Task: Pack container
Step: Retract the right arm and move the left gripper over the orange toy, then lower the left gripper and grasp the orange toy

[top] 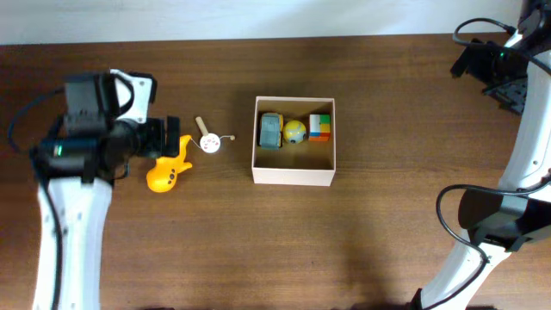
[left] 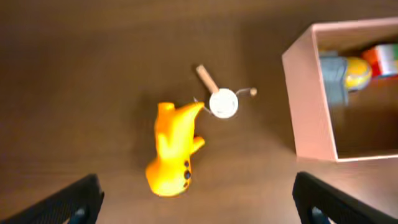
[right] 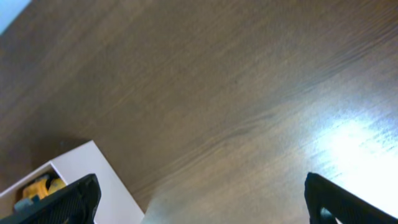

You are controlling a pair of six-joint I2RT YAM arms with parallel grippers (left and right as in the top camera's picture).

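Note:
The container, a white square box with a tan inside, sits mid-table and holds a grey-blue toy car, a yellow ball and a colourful cube. A yellow toy animal lies on the table left of it, next to a small white disc on a wooden stick. My left gripper is open and empty high above the yellow toy, with the disc and the box wall beyond. My right gripper is open and empty at the far right; its view shows a box corner.
The dark wooden table runs to a pale wall along the back edge. My right arm's base and cable stand at the right front. My left arm's white link stretches along the left side.

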